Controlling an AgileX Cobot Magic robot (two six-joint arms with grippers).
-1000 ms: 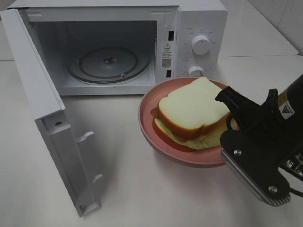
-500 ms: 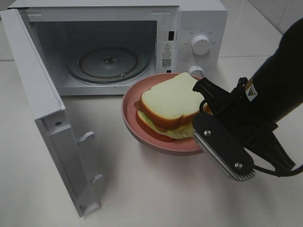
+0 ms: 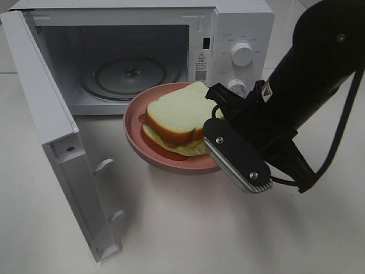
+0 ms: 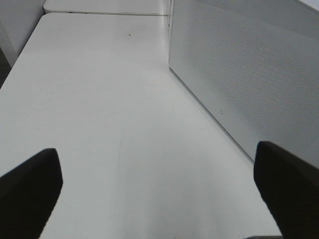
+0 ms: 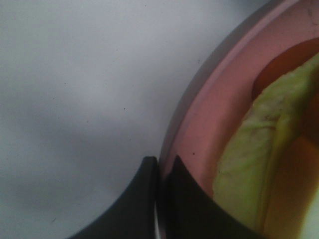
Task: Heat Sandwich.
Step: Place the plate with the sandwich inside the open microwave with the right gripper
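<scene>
Right claw point(image 3: 219, 111): jaws drawn together and clamped on the rim of the pink plate point(image 3: 137, 145). In the right wrist view, the two black fingertips point(image 5: 182, 172) pinch the plate edge between them, one on the outside of the rim and one on the inside.

The sandwich point(image 3: 174, 117) lies on this plate, just beyond the right claw's fingertips, with its near crust close to them. Pale bread on top, orange-brown crust, green leaf at the lower edge. The leaf point(image 5: 249, 159) lies just beside the inner fingertip.

Ahead of the right claw, past the plate, stands the white microwave point(image 3: 239, 23). Its door point(image 3: 51, 148) is swung fully open, and the glass turntable point(image 3: 128, 77) inside is bare. The far plate rim reaches the front of the oven opening.

Left claw point(image 4: 159, 199): jaws wide apart, nothing between them, over the white table point(image 4: 99, 99). A white perforated panel point(image 4: 249, 74) stands ahead and to one side of it
</scene>
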